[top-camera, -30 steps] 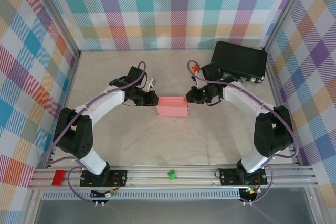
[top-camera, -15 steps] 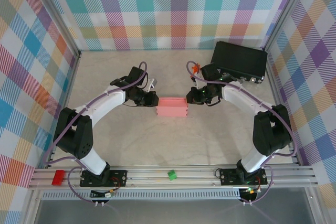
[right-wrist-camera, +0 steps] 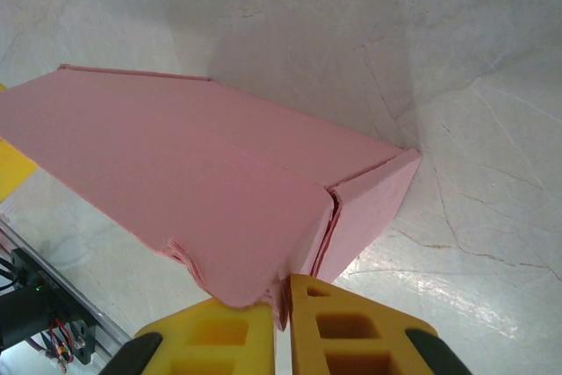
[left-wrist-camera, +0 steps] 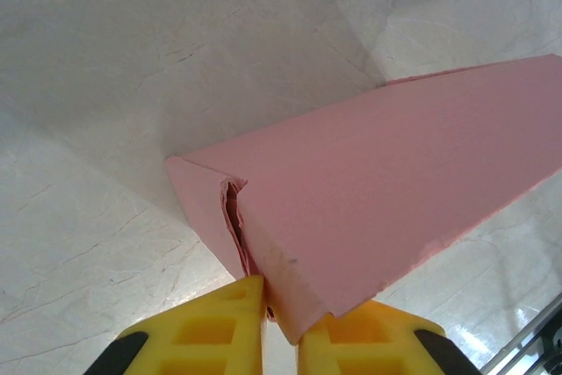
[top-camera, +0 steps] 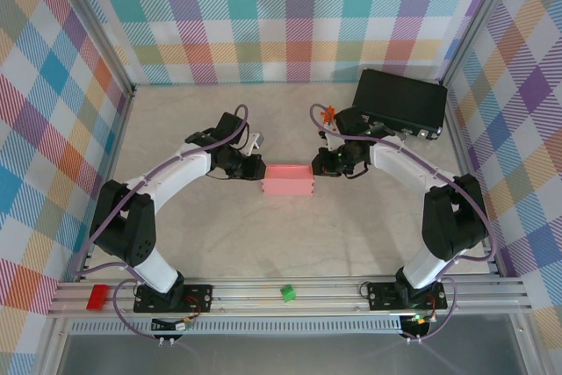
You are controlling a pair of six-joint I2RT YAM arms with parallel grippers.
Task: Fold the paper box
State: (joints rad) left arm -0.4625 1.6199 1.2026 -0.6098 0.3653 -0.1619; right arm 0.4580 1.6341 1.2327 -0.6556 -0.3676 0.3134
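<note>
The paper box [top-camera: 289, 180] is a small salmon-pink rectangular box in the middle of the table, between both arms. My left gripper [top-camera: 257, 168] is at its left end, and its yellow fingers [left-wrist-camera: 230, 327] are shut on the card edge of the box [left-wrist-camera: 369, 173]. At the right end my right gripper [top-camera: 318, 165] is also shut, its yellow fingers [right-wrist-camera: 351, 331] pinching a thin fold of the box [right-wrist-camera: 193, 173]. The end flaps stand slightly ajar at both corners.
A black hard case [top-camera: 400, 103] lies at the back right, close behind my right arm. A small red block [top-camera: 97, 296] and a green piece [top-camera: 287, 292] sit on the front rail. Plaid walls enclose the table.
Both grippers and the box have stayed in nearly the same place. Both grips are unchanged.
</note>
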